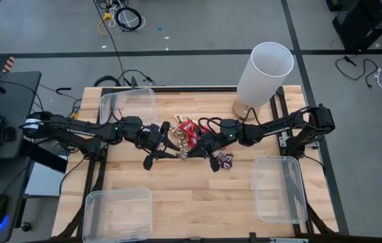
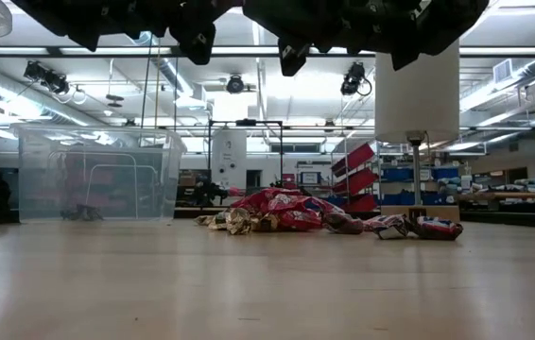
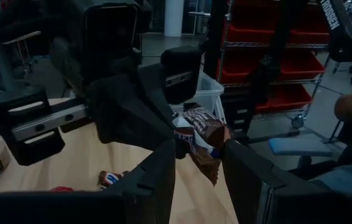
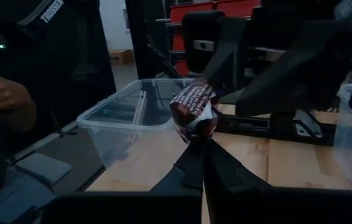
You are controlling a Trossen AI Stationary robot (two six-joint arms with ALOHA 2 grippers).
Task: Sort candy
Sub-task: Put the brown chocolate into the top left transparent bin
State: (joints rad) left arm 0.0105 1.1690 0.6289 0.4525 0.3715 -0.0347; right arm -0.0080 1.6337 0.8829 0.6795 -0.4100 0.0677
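Left gripper [image 1: 166, 140] is hovering above the table with fingers spread, lining up on the dark mini bar [image 4: 193, 109] from the far side. Candy pile [image 1: 189, 132] is lying mid-table beneath both arms, a few pieces [image 1: 225, 160] straying just right of it. Right gripper [image 4: 199, 148] is pinching the mini bar's lower end, jaws pressed together, holding it in the air. Risk: if the right releases before the left closes, the bar is dropping back onto the pile. The grip is looking thin on the wrapper edge, so it could slip.
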